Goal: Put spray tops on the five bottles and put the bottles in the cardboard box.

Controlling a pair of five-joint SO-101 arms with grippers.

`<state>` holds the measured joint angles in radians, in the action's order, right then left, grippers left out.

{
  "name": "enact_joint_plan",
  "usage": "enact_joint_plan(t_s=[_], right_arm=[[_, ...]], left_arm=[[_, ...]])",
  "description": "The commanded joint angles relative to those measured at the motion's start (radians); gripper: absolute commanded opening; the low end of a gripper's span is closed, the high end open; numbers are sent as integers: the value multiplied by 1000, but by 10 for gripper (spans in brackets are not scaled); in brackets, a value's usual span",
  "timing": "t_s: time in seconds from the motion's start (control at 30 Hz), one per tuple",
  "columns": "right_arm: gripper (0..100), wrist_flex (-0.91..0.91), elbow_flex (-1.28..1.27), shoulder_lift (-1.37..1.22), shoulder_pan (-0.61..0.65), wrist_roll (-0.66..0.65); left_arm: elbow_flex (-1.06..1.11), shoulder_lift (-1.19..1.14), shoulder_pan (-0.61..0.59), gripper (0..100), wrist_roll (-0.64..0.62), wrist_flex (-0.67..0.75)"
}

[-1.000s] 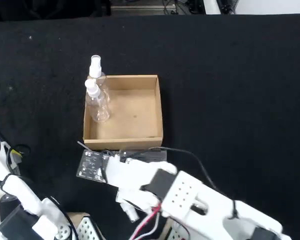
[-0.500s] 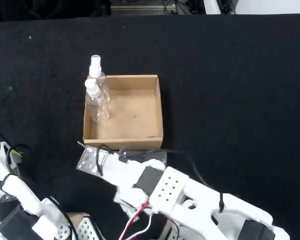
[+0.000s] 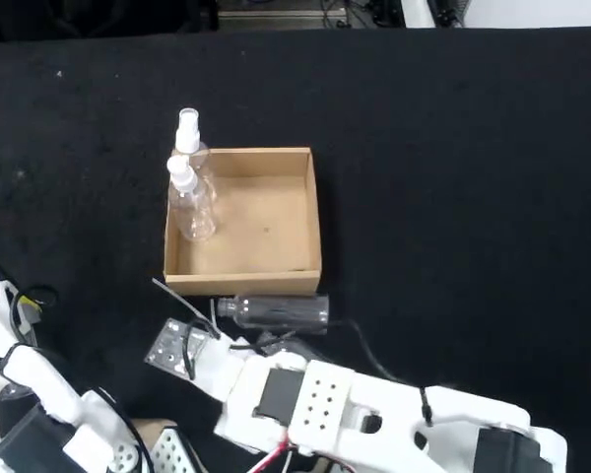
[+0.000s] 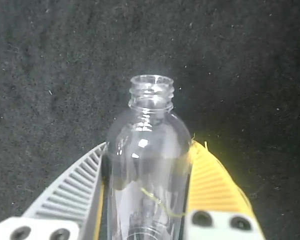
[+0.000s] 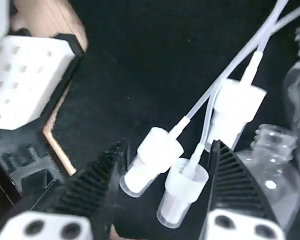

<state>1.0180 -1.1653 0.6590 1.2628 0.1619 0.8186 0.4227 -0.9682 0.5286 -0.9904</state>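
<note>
Straddling two loose spray tops (image 5: 152, 160), the right gripper (image 5: 167, 147) has its jaws spread; closing could pinch both or snag their tubes (image 5: 225, 70). The left gripper (image 4: 147, 147) is clamped on an uncapped bottle (image 4: 149, 115); a capped bottle (image 3: 191, 205) stands in the cardboard box (image 3: 315, 222).

No writing, label or number can be read anywhere here. The cardboard box (image 3: 316, 222) has plain brown walls. The two capped bottles (image 3: 193, 209) at its corner are bare clear plastic, and so is the uncapped bottle (image 4: 147, 165) seen close up. The spray tops (image 5: 155, 160) are plain white. A small circuit board (image 3: 174, 345) on one arm's wrist carries tiny marks, but they are too small to make out.
</note>
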Motion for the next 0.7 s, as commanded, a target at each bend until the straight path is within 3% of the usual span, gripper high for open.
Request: enact_joint_plan(t_s=[0.0,0.23,0.33,0.53,0.67], right_arm=[[240,-83,-53,-7,11,9],[238,-140,-122,-7,11,2],[178,-141,-120,-4,9,-8],[16,-143,-88,-1,8,-244],[24,-141,-62,-1,-63,-342]], left_arm=[[-28,12,-10,30,-3,9],[-30,14,-10,30,-3,8],[-30,17,-10,30,-3,8],[-27,17,-10,30,-3,8],[-27,17,-10,30,-3,8]])
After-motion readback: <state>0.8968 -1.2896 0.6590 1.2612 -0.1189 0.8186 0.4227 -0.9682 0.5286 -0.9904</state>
